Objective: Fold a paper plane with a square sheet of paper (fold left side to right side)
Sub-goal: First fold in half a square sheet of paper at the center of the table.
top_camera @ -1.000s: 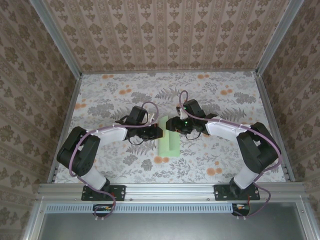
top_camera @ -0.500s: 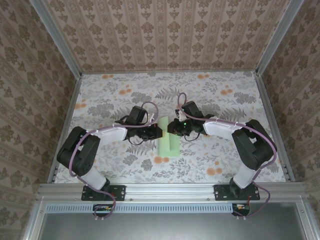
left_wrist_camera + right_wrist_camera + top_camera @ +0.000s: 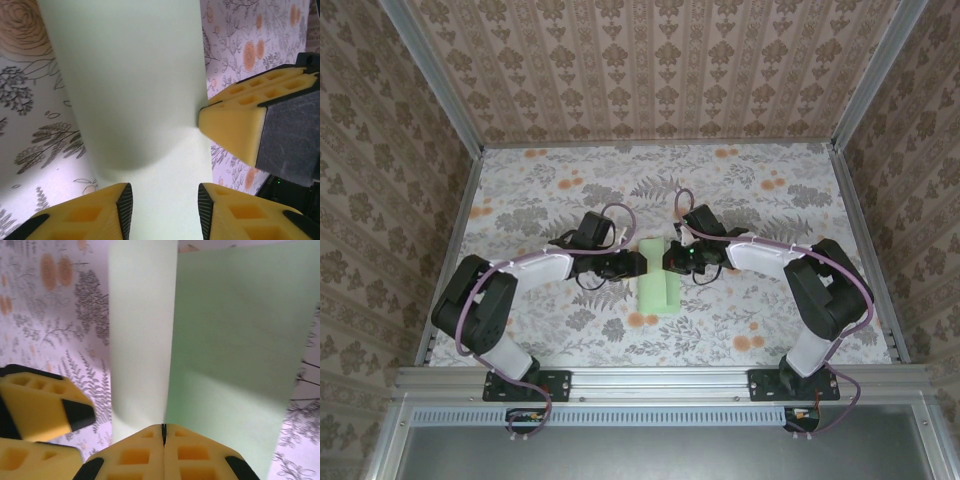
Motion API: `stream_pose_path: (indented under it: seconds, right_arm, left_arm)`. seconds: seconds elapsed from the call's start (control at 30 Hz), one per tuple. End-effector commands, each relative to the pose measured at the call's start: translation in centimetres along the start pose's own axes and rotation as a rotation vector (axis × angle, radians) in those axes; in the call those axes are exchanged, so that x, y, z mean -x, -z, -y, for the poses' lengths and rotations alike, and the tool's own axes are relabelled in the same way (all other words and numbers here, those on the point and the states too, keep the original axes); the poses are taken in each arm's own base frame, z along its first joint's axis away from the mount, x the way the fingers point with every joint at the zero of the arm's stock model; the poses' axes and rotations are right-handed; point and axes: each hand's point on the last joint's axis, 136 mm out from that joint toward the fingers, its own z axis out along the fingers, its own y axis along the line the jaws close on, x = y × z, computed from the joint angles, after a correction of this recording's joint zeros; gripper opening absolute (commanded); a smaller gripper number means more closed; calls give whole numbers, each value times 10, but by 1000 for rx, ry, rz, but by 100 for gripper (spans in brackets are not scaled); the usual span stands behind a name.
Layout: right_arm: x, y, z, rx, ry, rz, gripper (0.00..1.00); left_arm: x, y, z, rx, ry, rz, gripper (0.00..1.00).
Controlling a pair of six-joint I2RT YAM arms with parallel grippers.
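A pale-green sheet of paper (image 3: 658, 285) lies folded into a narrow upright strip at the table's middle, between the two arms. My left gripper (image 3: 638, 264) touches its left edge. In the left wrist view the left gripper (image 3: 165, 200) is open, its jaws standing either side of the paper (image 3: 135, 75) without pinching it. My right gripper (image 3: 667, 260) meets the strip from the right. In the right wrist view the right gripper (image 3: 163, 429) is shut, with the raised edge of the paper (image 3: 230, 330) running into the line between its fingers.
The table (image 3: 770, 300) wears a cloth printed with grey ferns and orange flowers. Patterned walls and a metal frame (image 3: 460, 230) close it in on three sides. The right arm's yellow finger (image 3: 235, 132) sits close in front of my left jaws.
The left gripper has opened off the paper. The right gripper has shut on the paper's edge after shifting a little right and nearer.
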Motion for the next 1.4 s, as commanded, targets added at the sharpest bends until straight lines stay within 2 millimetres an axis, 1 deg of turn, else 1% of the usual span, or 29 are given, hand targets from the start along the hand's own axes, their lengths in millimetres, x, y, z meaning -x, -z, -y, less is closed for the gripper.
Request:
stream_pose_path:
  seconds: [0.0, 0.1, 0.2, 0.4, 0.7, 0.93, 1.1, 1.23, 1.3, 1.37]
  right_arm:
    - [2, 2, 12, -89, 25, 3, 4]
    - [2, 0, 16, -109, 28, 3, 4]
    - [1, -2, 21, -130, 28, -7, 5]
    - [-2, -4, 28, -160, 28, -17, 5]
    - [-4, -6, 35, -187, 27, -28, 7]
    - [-5, -6, 38, -198, 27, -29, 9]
    - [-4, -3, 37, -197, 33, -19, 13]
    - [1, 4, 37, -212, 42, 9, 24]
    - [4, 11, 38, -236, 50, 37, 28]
    - [9, 22, 42, -261, 51, 83, 36]
  left_arm:
    - [6, 11, 1, 40, -23, 25, 48]
    - [5, 7, -6, 64, -9, 14, 52]
    - [4, 2, -12, 89, 4, -4, 53]
    - [6, -10, -14, 111, 15, -23, 55]
    - [-1, -27, -24, 206, 33, -87, 53]
    - [-11, -36, -32, 286, 16, -145, 49]
    - [-18, -41, -36, 316, 13, -175, 49]
    - [-20, -44, -39, 327, 14, -188, 49]
    - [-21, -45, -39, 332, 12, -191, 49]
    - [-22, -47, -40, 338, 13, -198, 49]
